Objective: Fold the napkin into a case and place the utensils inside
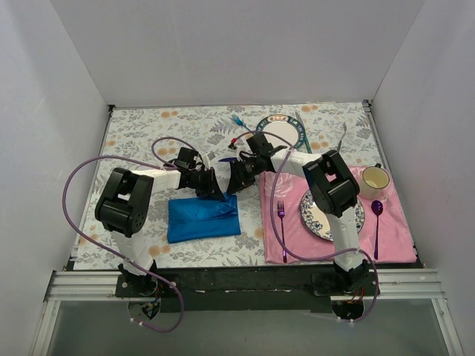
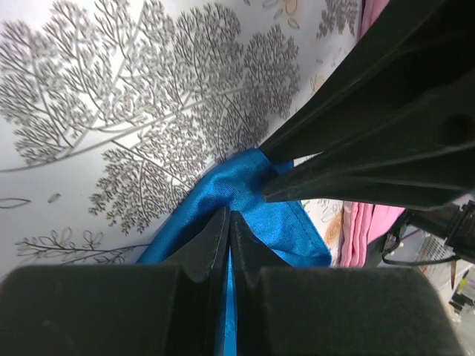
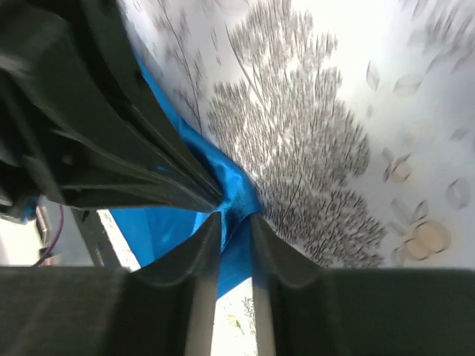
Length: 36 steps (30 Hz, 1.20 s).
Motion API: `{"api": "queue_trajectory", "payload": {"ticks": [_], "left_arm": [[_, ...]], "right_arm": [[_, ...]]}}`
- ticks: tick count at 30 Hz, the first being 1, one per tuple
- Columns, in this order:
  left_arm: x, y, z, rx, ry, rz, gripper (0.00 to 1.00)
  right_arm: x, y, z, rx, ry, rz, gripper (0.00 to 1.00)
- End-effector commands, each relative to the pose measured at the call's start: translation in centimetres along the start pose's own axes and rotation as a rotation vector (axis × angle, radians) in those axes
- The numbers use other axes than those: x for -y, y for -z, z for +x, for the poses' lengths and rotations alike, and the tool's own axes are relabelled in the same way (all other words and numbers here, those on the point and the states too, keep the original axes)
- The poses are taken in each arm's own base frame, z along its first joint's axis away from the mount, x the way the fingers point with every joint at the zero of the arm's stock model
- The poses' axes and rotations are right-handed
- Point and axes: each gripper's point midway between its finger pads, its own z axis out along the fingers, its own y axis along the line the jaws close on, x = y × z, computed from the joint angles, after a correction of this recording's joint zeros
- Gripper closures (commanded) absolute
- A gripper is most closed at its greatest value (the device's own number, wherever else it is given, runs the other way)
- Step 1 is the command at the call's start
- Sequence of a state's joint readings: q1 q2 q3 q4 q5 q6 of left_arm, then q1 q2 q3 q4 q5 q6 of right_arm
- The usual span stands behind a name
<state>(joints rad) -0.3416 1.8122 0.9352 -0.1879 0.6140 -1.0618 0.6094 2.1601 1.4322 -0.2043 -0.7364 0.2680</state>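
Both claws meet at the far right corner of the folded blue napkin.

The bright royal-blue soft cloth napkin (image 1: 202, 219) lies as a flat, folded rectangle on the grey floral tablecloth (image 1: 141, 133), just left of the pink placemat (image 1: 393, 230) and apart from it. The left gripper (image 2: 228, 216) is clenched on the edge of the napkin: in the left wrist view its two black fingers press together with a thin strip of blue cloth between them. The right gripper (image 3: 236, 221) is at the same corner, very near the left one; its jaws stand a little apart with a fold of the blue cloth in the gap, so it looks released. The slim light-blue plastic fork (image 1: 239, 121) lies far back on the tablecloth, just beside the teal-rimmed plate (image 1: 261, 126), well apart from the napkin.
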Motion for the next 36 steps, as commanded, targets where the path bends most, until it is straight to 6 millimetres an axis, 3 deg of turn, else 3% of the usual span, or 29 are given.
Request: {"api": "queue_trajectory", "payload": {"ticks": [1, 2, 4, 8, 14, 23, 27, 29, 30, 33, 36], "left_arm": [[-2.9, -0.5, -1.2, 0.046, 0.013, -0.139, 1.0], [-2.8, -0.5, -1.4, 0.051, 0.014, -0.136, 1.0], [-2.6, -0.5, -1.6, 0.057, 0.014, -0.129, 1.0], [-2.7, -0.7, -1.4, 0.051, 0.032, -0.13, 1.0], [-2.7, -0.8, -1.6, 0.054, 0.049, -0.129, 1.0], [-2.5, -0.8, -1.6, 0.051, 0.049, -0.123, 0.99], [-0.9, -0.3, -1.5, 0.061, 0.013, -0.038, 0.89], [1.7, 1.4, -2.9, 0.139, -0.07, 0.038, 0.81], [2.5, 2.0, -3.0, 0.159, -0.12, 0.072, 0.72], [5.0, 5.2, -3.5, 0.263, -0.264, 0.114, 0.6], [5.9, 7.5, -2.7, 0.302, -0.448, 0.102, 0.58]], "right_arm": [[-1.0, 2.2, -3.8, 0.071, 0.149, 0.002, 0.65], [-1.5, 2.7, -4.4, 0.08, 0.167, -0.007, 0.59], [-2.8, 3.9, -4.5, 0.072, 0.207, -0.03, 0.57], [-5.2, 5.1, -4.5, 0.088, 0.229, -0.084, 0.61], [-5.9, 3.8, -0.6, 0.012, 0.121, -0.134, 0.64], [-2.1, 2.0, 4.1, -0.078, 0.068, -0.064, 0.69], [0.3, 1.0, 5.5, -0.118, 0.04, -0.005, 0.73], [0.7, 0.8, 5.8, -0.123, 0.037, 0.001, 0.73], [1.2, 0.7, 6.0, -0.129, 0.032, 0.016, 0.73], [1.9, 0.6, 6.4, -0.14, 0.022, 0.039, 0.75], [2.4, 0.7, 6.8, -0.145, 0.004, 0.052, 0.77]]}}
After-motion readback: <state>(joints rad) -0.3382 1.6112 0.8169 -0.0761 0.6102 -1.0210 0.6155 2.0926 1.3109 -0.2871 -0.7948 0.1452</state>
